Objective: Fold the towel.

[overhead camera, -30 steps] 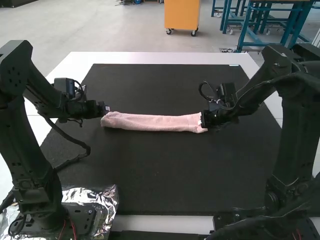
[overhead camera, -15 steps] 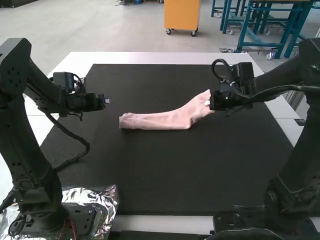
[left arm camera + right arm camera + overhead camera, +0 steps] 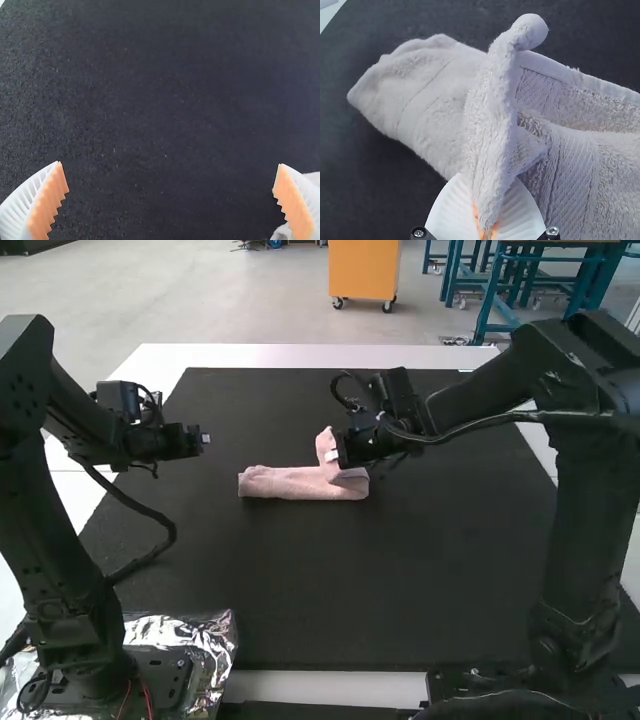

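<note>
And here's the right arm (image 3: 585,470), rising by the mat's near right corner, elbow bent high, forearm sloping in over the right edge. Its right gripper (image 3: 336,455) is out between the side edges, clamped on a raised ridge of the towel (image 3: 285,483), cloth squeezed between the orange pads (image 3: 493,231)! Across the way, the left arm (image 3: 60,580) stands near the near left corner, elbow up, left gripper (image 3: 207,438) roughly level inside the left edge, fingers spread wide, apart from the cloth.

The count: two arms, one towel, one black mat (image 3: 350,590) on one white table (image 3: 320,355). That towel lies in a narrow strip, closer to the mat's far edge than the near one, its right end doubled up and bunched, a flap standing tall.

Around them, crinkled foil (image 3: 218,635) at the near left corner, beside the left arm's base; a black cable (image 3: 165,540) loops over the left edge. In the high view, the right gripper hides part of the lifted end.
</note>
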`<move>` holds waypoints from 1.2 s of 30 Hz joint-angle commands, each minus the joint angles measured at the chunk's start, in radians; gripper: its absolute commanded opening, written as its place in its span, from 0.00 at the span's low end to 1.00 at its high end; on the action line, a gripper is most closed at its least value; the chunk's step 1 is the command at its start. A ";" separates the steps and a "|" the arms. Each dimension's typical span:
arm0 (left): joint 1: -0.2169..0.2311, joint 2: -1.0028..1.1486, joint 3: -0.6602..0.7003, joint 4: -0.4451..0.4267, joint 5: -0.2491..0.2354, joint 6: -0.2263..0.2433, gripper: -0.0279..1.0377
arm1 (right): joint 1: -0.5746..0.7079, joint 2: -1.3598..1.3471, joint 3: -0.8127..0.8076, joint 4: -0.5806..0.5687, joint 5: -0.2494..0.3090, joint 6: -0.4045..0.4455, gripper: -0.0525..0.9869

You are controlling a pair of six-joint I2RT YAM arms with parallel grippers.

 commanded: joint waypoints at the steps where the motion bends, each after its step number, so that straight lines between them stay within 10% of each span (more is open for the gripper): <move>1: 0.025 -0.026 -0.020 0.010 -0.012 0.014 0.93 | 0.041 0.042 0.080 0.011 0.019 0.018 0.03; 26: 0.042 -0.026 -0.099 0.046 -0.011 0.037 0.93 | 0.210 0.391 0.465 -0.015 0.027 0.045 0.04; 31: 0.042 -0.028 -0.124 0.047 -0.011 0.037 0.93 | 0.230 0.404 0.528 -0.073 0.024 0.050 0.47; 36: 0.038 -0.036 -0.136 0.059 -0.011 0.037 0.93 | 0.237 0.338 0.575 -0.144 -0.021 0.053 0.68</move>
